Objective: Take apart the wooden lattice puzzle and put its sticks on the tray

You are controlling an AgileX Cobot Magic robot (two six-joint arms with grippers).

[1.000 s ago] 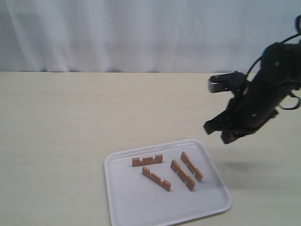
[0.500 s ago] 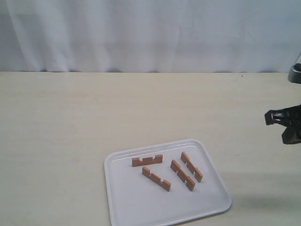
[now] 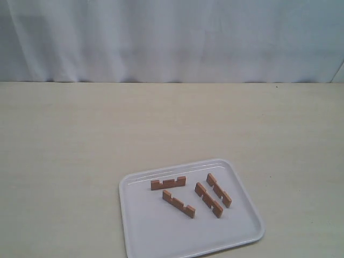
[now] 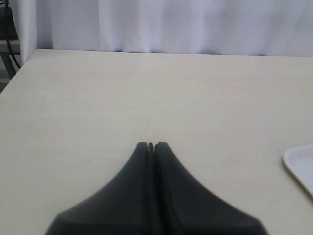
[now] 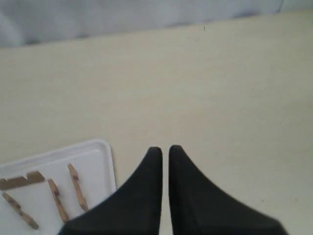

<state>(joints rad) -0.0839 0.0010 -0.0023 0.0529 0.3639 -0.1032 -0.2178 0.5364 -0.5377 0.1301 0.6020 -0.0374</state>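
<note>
looking at the exterior view, you see the tray [image 3: 134,226] near and right of centre on the table [image 3: 80,134], the four sticks [image 3: 179,203] lying apart inside it. your left wrist view shows the left gripper [image 4: 151,145] closed on nothing over bare table. your right wrist view shows the right gripper [image 5: 165,148] all but closed, empty, near the tray.

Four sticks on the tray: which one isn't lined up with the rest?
The stick nearest the tray's upper-left corner in the exterior view: it lies level, the others slant.
</note>
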